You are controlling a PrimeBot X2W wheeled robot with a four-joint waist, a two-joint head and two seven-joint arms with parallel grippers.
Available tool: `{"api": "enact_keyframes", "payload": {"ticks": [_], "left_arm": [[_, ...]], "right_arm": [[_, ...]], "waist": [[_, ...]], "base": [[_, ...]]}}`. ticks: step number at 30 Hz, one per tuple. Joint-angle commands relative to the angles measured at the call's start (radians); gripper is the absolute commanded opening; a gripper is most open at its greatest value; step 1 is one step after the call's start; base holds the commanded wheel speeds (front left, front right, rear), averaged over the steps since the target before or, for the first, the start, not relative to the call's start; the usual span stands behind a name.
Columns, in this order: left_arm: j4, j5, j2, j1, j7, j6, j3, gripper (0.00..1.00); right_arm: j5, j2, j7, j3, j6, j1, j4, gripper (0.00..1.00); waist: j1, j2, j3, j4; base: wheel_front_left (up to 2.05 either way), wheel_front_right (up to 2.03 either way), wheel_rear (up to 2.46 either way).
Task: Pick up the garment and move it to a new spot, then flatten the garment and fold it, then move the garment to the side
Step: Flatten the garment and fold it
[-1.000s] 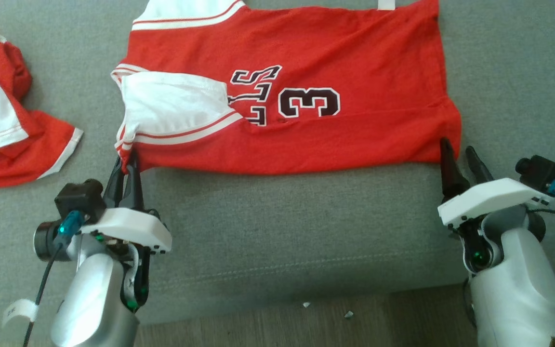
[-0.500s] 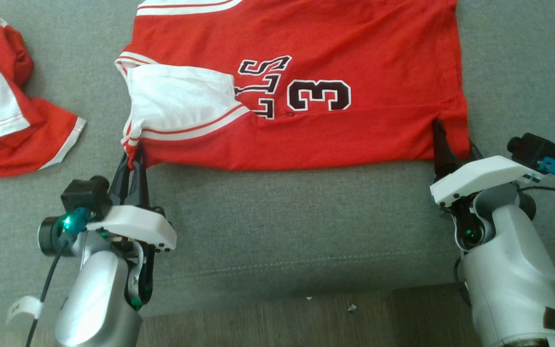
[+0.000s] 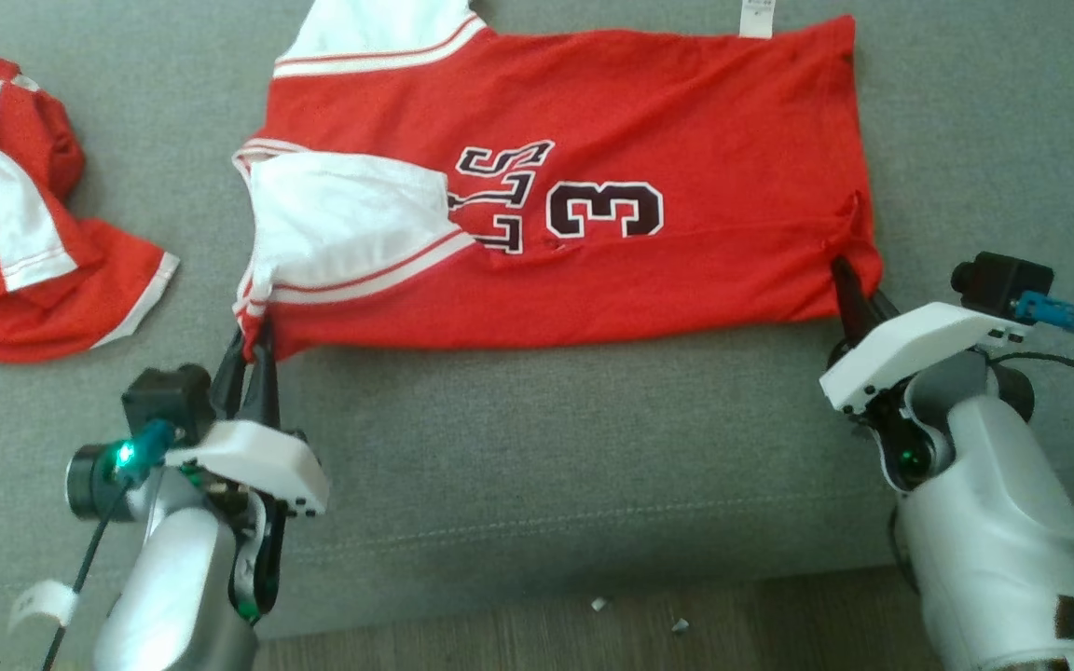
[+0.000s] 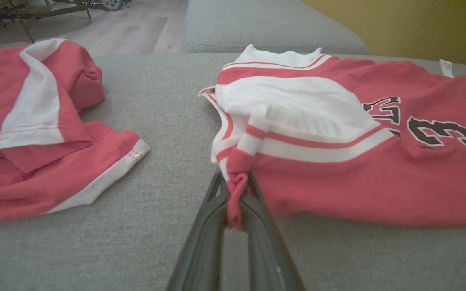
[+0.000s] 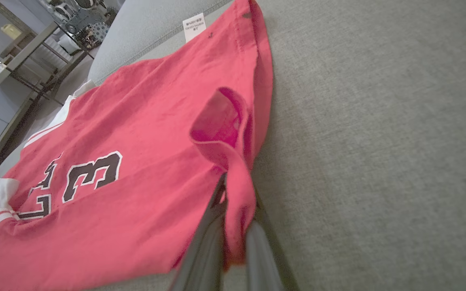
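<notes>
The garment (image 3: 686,121), a red jersey, lies spread face up on the grey sofa cushion (image 3: 546,447), and its printed 3 (image 3: 604,209) serves as the reference for everything else.

On the near edge, to the left of the 3, the left gripper (image 3: 253,343) is clenched on the corner of cloth below the white sleeve (image 3: 341,219). The left wrist view shows a small bunch of red fabric pinched between its fingers (image 4: 257,226). On the near edge, to the right of the 3, the right gripper (image 3: 846,284) is clamped on the hem corner. In the right wrist view a curl of hem stands up just beyond the fingertips, so the cloth there is lifted off the cushion.

Holding the two near corners, one on each side of the 3, lets the arms keep that edge taut. This looks like the start of a pull that drags the jersey towards the near side of the cushion, away from the side where the label (image 3: 754,17) sits. The sleeve is already turned in towards the 3, which suits a narrow fold later.

A second red-and-white garment (image 3: 15,233) lies crumpled well to the left of the 3, apart from the jersey.
</notes>
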Motion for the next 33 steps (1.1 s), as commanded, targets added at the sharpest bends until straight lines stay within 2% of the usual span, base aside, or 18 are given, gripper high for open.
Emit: {"api": "enact_keyframes", "payload": {"ticks": [1, 10, 16, 22, 29, 30, 31, 33], "left_arm": [[-0.021, 0.000, 0.034, 0.004, 0.003, -0.007, 0.025, 0.00], [-0.058, -0.004, 0.064, 0.101, 0.036, -0.015, 0.003, 0.00], [-0.109, -0.007, 0.071, 0.166, 0.073, -0.023, -0.023, 0.00], [-0.149, -0.009, 0.074, 0.216, 0.107, -0.019, -0.042, 0.00], [-0.160, -0.016, 0.075, 0.243, 0.139, -0.016, -0.058, 0.00], [-0.158, -0.015, 0.076, 0.244, 0.146, -0.016, -0.061, 0.00], [-0.156, -0.015, 0.078, 0.245, 0.153, -0.016, -0.064, 0.04], [-0.154, -0.013, 0.082, 0.247, 0.166, -0.012, -0.068, 0.82]], "right_arm": [[0.021, -0.016, 0.026, 0.035, 0.006, 0.020, -0.053, 0.00], [0.123, -0.156, 0.218, 0.121, 0.006, 0.088, -0.189, 0.00], [0.190, -0.221, 0.333, 0.150, 0.006, 0.155, -0.291, 0.00], [0.212, -0.233, 0.388, 0.138, 0.006, 0.223, -0.358, 0.00], [0.202, -0.206, 0.419, 0.105, 0.006, 0.287, -0.417, 0.00], [0.195, -0.202, 0.413, 0.098, 0.006, 0.290, -0.424, 0.47], [0.189, -0.197, 0.408, 0.091, 0.006, 0.292, -0.428, 1.00], [0.176, -0.188, 0.396, 0.074, 0.006, 0.293, -0.437, 1.00]], "waist": [[0.0000, 0.0000, -0.016, 0.005], [0.0000, 0.0000, -0.065, -0.002], [0.0000, 0.0000, -0.095, -0.007], [0.0000, 0.0000, -0.110, -0.017], [0.0000, 0.0000, -0.118, -0.033], [0.0000, 0.0000, -0.118, -0.035], [0.0000, 0.0000, -0.118, -0.038], [0.0000, 0.0000, -0.118, -0.041]], "base": [[0.00, 0.00, 0.00], [0.00, 0.00, 0.00], [0.00, 0.00, 0.00], [0.00, 0.00, 0.00], [0.00, 0.00, 0.00], [0.00, 0.00, 0.00], [0.00, 0.00, 0.00], [0.00, 0.00, 0.00]]}}
